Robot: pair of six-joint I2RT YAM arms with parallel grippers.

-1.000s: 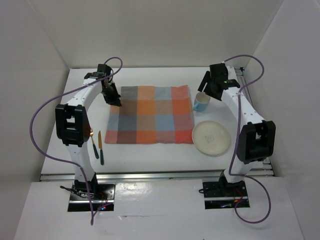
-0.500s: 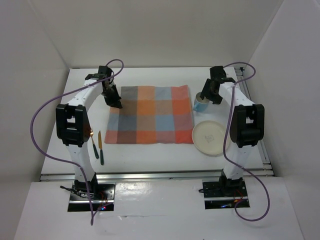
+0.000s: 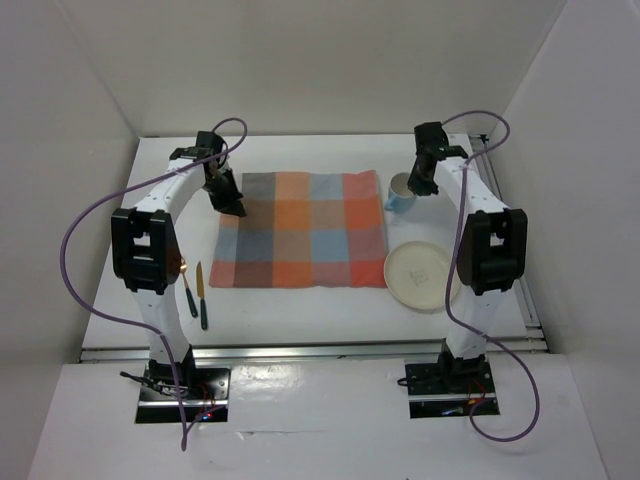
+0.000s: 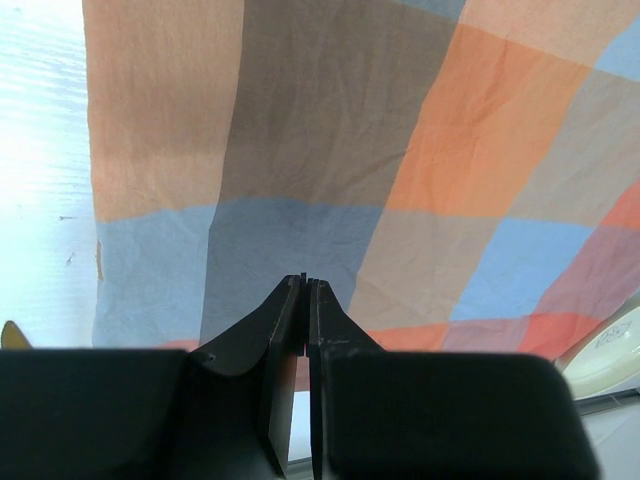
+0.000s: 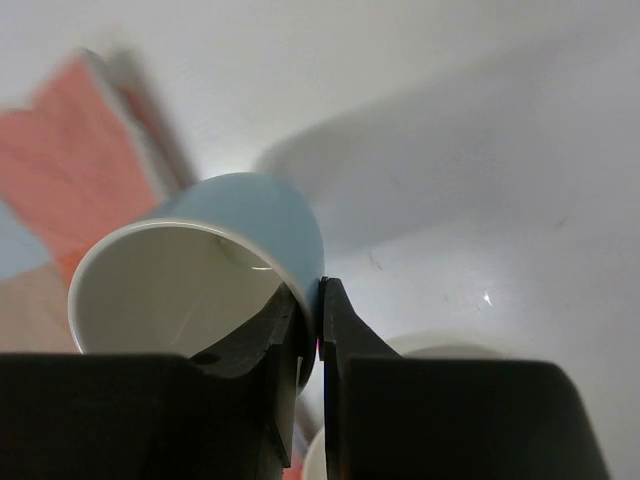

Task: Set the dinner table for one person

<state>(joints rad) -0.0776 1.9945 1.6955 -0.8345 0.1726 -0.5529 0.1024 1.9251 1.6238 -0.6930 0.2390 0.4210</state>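
The table [image 3: 300,315] is seen as a large, flat, plain white rectangle. Its long axis runs left to right across the front of both arm bases. Metal rails are visible along the near edge and the right edge.

Toward the near-left corner, a spoon [image 3: 187,288] and a knife [image 3: 202,297] are laid side by side. Both have dark handles pointing at the near edge and orange-gold ends pointing away.

Toward the near-right corner a round, smooth cream plate [image 3: 421,275] is set flat, just beside the mat's right edge.

At the table's centre a cloth mat [image 3: 300,230] is spread approx. flat, soft and slightly creased, checked in orange, blue and grey-brown.

Off the mat's far-right corner a light blue cup [image 3: 400,195] w/ a white inside is found. The right fingers [image 5: 350,335] are clamped on its rim, one inside and one outside the wall. Whether the cup rests on the table can't be told.

At the mat's far-left corner the left fingers [image 4: 275,340] are pressed together w/ no gap. Whether cloth is caught between them can't be told.
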